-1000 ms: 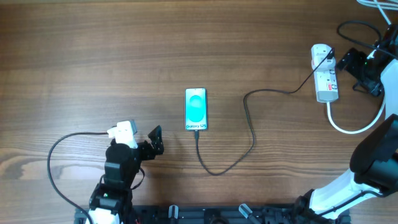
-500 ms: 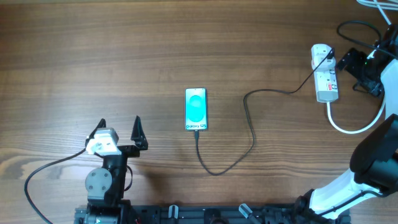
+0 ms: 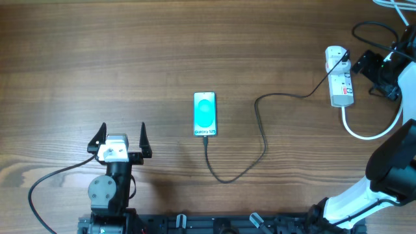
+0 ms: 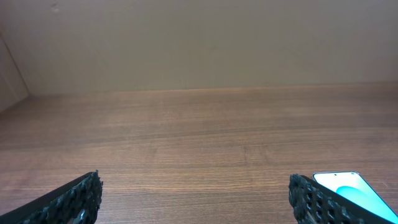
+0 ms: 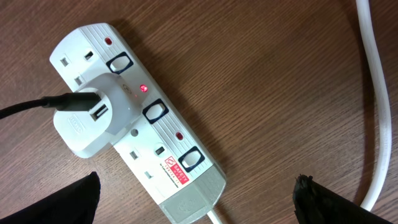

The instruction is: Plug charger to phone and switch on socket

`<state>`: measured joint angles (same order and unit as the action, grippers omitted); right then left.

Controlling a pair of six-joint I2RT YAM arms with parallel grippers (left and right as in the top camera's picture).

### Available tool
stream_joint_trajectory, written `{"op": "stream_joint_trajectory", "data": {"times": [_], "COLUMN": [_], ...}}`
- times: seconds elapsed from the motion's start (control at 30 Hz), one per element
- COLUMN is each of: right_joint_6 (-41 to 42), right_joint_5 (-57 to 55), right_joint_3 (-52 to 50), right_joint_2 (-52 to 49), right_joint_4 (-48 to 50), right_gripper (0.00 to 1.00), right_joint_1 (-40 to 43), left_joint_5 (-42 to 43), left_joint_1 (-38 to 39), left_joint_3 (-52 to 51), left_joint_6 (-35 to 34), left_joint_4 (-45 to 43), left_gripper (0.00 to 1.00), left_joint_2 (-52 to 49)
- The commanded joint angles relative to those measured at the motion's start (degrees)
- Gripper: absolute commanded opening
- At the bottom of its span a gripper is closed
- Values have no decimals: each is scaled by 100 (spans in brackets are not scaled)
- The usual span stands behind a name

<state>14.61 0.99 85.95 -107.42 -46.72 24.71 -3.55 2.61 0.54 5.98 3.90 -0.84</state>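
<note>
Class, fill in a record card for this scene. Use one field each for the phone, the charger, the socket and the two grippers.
phone: lies flat on the wooden table, turquoise screen up
charger: black cable that meets the phone's near end, loops across the table and ends at a white plug in the socket
socket: white three-way strip, plug in the middle outlet, middle red light glowing
left gripper: open, empty, over bare table left of the phone
right gripper: open, empty, above the socket
</note>
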Motion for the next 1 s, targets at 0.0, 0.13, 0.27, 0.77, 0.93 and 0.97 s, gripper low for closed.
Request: {"op": "stream_joint_trajectory", "data": {"times": [0.0,0.13,0.27,0.77,0.93,0.97], "right_joint_6": [-101,-98,-98,-98,-96,-98], "right_joint_5": [-101,-101,-101,-101,-101,-101], "right_joint_3": [15,15,15,-57,-57,-57], "right_joint_2": [-26,-26,-26,1764,2647,2752], "right_joint_4": [0,0,2,278,271,271], "right_gripper": [100,100,100,100,100,100], "right_joint_1": [-31,-31,-33,-31,-201,-317], "left_joint_5": [46,46,46,46,48,48], "left_joint_1": [-50,-50,-50,-50,-50,-50], "left_joint_3": [-22,-22,-22,-22,-22,-22], "left_joint_6": [66,66,66,66,66,66], "left_joint_4": [9,7,7,7,7,7], "left_gripper": [100,100,100,100,100,100], "left_joint_2": [68,68,68,68,68,68]}}
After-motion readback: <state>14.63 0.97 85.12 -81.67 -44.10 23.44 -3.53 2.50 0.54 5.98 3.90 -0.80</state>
